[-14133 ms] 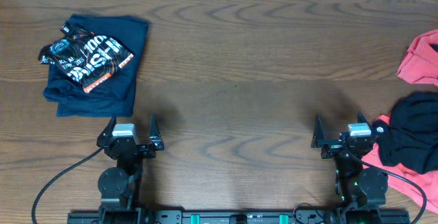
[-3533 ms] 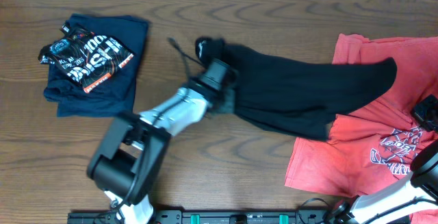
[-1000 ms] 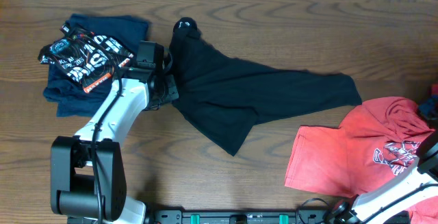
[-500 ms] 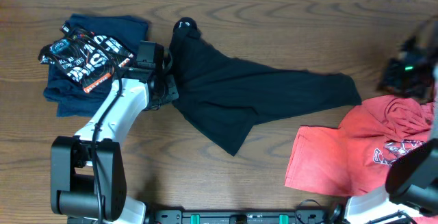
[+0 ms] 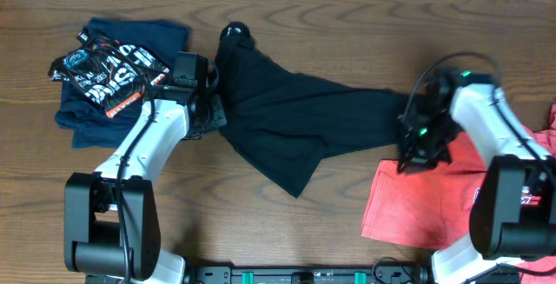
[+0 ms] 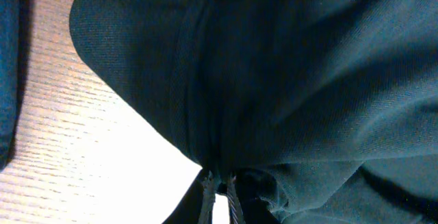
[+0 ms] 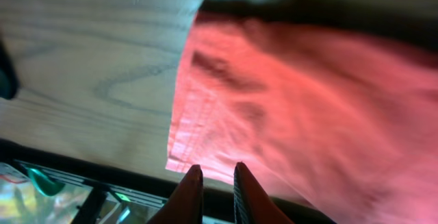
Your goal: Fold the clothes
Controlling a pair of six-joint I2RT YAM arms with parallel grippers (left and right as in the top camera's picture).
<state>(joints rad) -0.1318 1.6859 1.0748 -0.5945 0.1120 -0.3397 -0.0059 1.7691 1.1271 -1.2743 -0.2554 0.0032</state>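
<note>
Nearest, a coral shirt lies at right under the right tool, whose jaws are almost together, gripping nothing. Beyond, the black clothes sprawl across mid-bench. The left tool is clamped on their left edge. A navy garment lies far left.

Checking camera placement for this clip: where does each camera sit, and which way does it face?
Overhead: above the table, looking straight down; both arms, left gripper and right gripper show.
Left wrist: on the left arm, close against the black garment; fingertips at bottom edge.
Right wrist: on the right arm, looking down at the coral-red garment and table; fingertips at bottom.
Shared: overhead and left wrist both show the black garment.
</note>
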